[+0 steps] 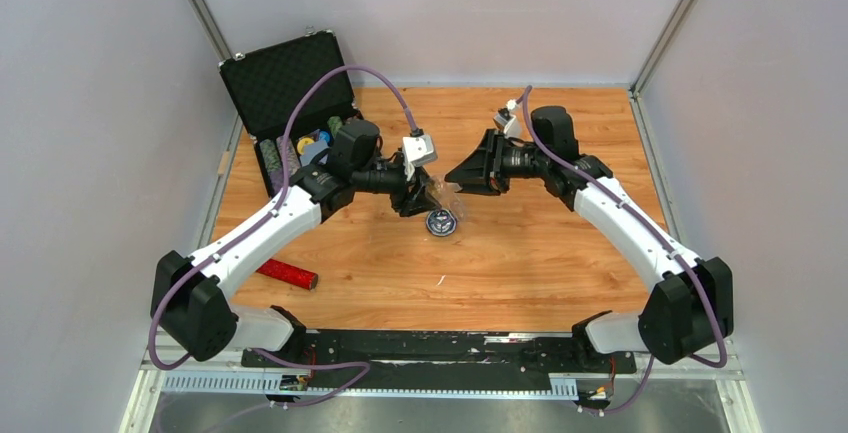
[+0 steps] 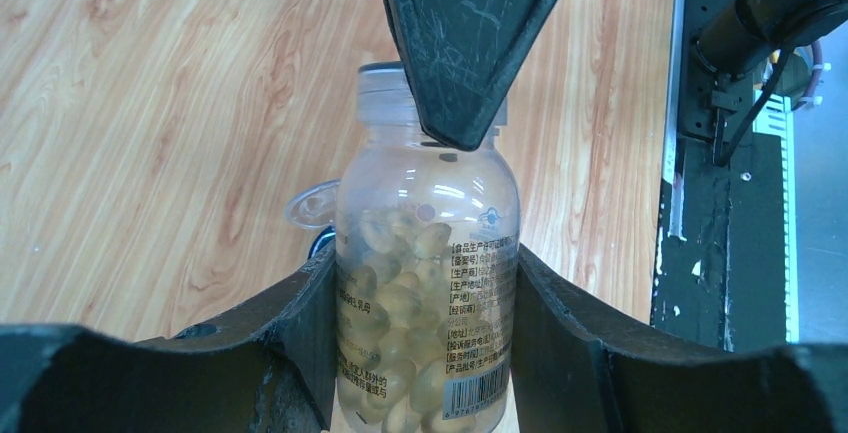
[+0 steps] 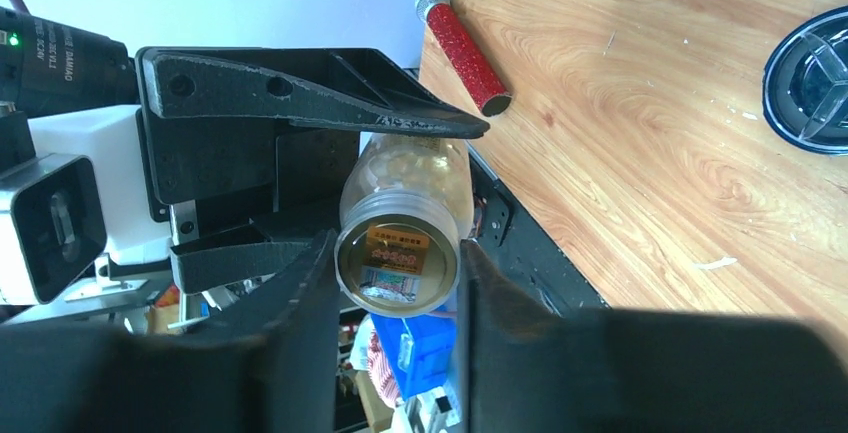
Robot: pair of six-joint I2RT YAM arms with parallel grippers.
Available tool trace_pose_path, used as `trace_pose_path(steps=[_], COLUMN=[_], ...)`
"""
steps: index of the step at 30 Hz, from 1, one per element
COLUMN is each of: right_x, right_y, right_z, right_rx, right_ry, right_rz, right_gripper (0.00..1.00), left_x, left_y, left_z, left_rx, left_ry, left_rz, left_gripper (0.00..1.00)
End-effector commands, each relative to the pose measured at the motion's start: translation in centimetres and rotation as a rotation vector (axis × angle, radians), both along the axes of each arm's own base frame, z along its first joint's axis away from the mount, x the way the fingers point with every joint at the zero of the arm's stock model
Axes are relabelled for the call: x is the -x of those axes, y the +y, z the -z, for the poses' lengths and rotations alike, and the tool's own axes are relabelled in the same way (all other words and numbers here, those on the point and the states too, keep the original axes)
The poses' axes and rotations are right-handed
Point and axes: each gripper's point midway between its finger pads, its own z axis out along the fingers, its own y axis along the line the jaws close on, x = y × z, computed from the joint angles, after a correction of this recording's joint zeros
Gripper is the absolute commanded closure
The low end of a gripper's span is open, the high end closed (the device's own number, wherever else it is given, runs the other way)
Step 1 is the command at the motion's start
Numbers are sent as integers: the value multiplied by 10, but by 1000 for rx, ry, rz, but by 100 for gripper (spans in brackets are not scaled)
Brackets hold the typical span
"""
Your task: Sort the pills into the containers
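Observation:
A clear pill bottle (image 2: 430, 253) full of pale yellow pills is held off the table, and my left gripper (image 2: 425, 293) is shut on its body. My right gripper (image 3: 398, 273) meets it from the other side, its fingers closed on the bottle's cap (image 3: 397, 263). From above, the left gripper (image 1: 430, 193) and right gripper (image 1: 455, 178) come together over the table's middle. The container (image 1: 441, 221), a small round divided dish with a dark rim, lies on the wood just below them. Its edge also shows in the right wrist view (image 3: 810, 83). No loose pills are visible.
An open black case (image 1: 285, 78) holding colourful chips (image 1: 310, 143) stands at the back left. A red glittery tube (image 1: 287, 274) lies on the wood near the left arm. A black rail (image 1: 440, 351) runs along the near edge. A clear round lid (image 2: 310, 203) lies by the dish.

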Motion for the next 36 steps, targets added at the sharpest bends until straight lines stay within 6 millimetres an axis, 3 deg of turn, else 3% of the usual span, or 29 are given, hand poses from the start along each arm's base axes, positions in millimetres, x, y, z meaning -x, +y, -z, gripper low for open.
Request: trace_pose_path(steps=[1, 5, 12, 27, 31, 36], right_x=[1, 4, 21, 39, 25, -21], right_y=[1, -4, -5, -19, -20, -37], right_z=[-24, -29, -43, -84, -89, -71], right_rx=[-17, 6, -51, -61, -11, 153], right_ry=[-173, -447, -690, -928, -904, -760], right_rz=[-70, -154, -292, -341, -256, 26], right_gripper=[100, 100, 100, 100, 100, 100], left_x=[1, 10, 22, 64, 62, 35], left_y=[-6, -7, -11, -4, -4, -2], left_z=[-15, -23, -22, -56, -59, -43], left_rx=[47, 82, 99, 242, 241, 172], left_ry=[-37, -25, 10, 141, 130, 64], left_rz=[28, 60, 124, 355, 348, 191], left_gripper=[100, 100, 100, 100, 100, 100])
